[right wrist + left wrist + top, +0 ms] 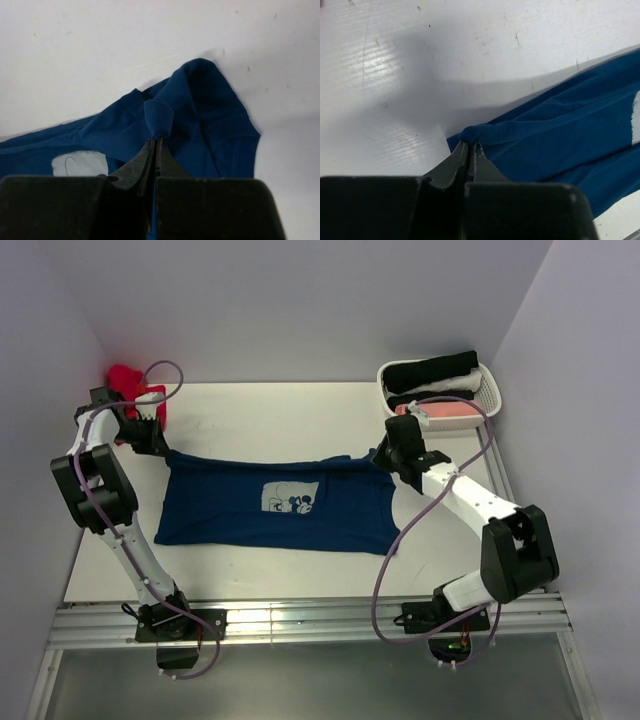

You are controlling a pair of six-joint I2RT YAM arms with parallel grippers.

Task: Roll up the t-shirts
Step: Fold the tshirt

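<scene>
the left gripper point(469, 146) is pinching shut on the far left corner of the navy blue soft cloth t-shirt point(230, 510), and the right gripper point(156, 141) is clamping a small fold at its far right edge. the shirt is lying spread across the white table point(280, 410), pale cartoon print point(292, 498) facing up. a red cloth bundle point(125, 378) is sitting far left; a white plastic basket point(490, 390) holding rolled shirts point(432, 372) is standing far right.

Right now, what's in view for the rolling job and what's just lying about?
Job: navy t-shirt, left gripper and right gripper shut on its far edge; red cloth, far left; black, white, pink rolls.
Lying about: only the basket holding those rolls.
</scene>
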